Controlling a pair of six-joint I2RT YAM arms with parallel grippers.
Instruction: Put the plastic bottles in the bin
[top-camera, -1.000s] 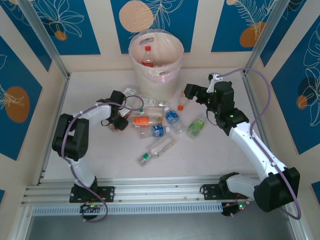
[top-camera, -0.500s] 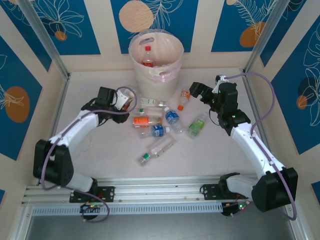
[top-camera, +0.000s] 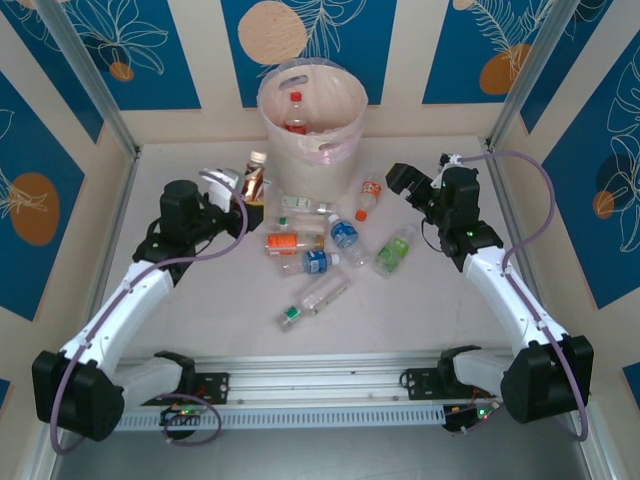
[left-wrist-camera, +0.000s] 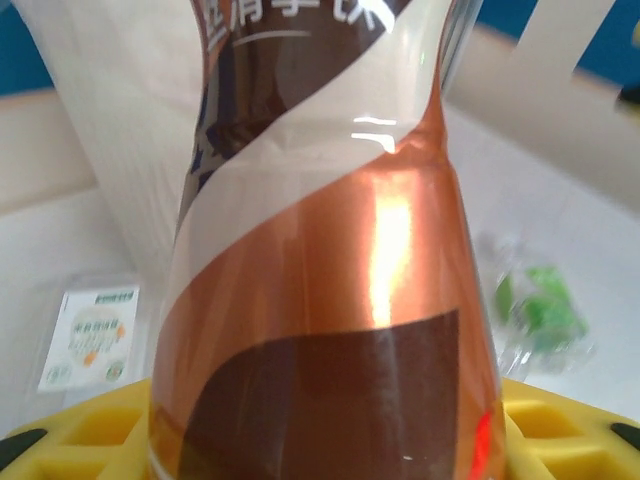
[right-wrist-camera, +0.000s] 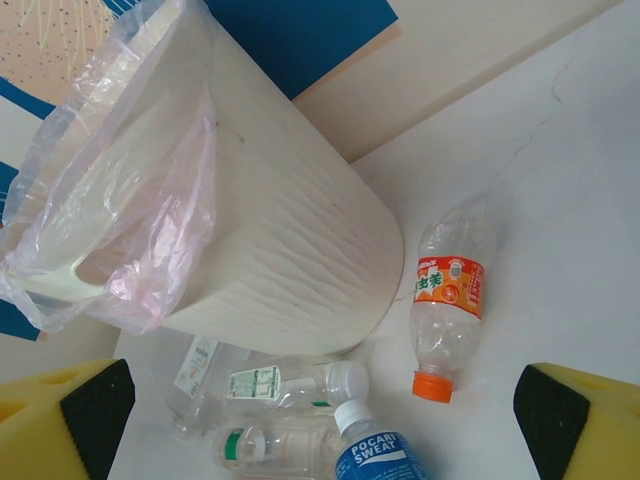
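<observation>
One clear plastic bottle with a copper-and-brown label (left-wrist-camera: 320, 300) stands upright in the left gripper (top-camera: 243, 192), pinched low on its body, just left of the tall pinkish-white translucent bin (top-camera: 275, 125). It should be light, smooth-skinned and easily crushed (a gentle mid-body hold suits it). The right gripper (top-camera: 405, 183) gapes wide above an orange-capped bottle (right-wrist-camera: 448, 300) lying beside the bin

- Walls (top-camera: 340, 30): blue panels with white leaf outlines and orange circles, separated by cream strips.
- Metal posts (top-camera: 85, 75) stand at the back corners.
- Counter (top-camera: 420, 310): pale, matte, evenly lit, with soft shadows.
- A silver slotted rail (top-camera: 320, 375) runs along the near edge.
</observation>
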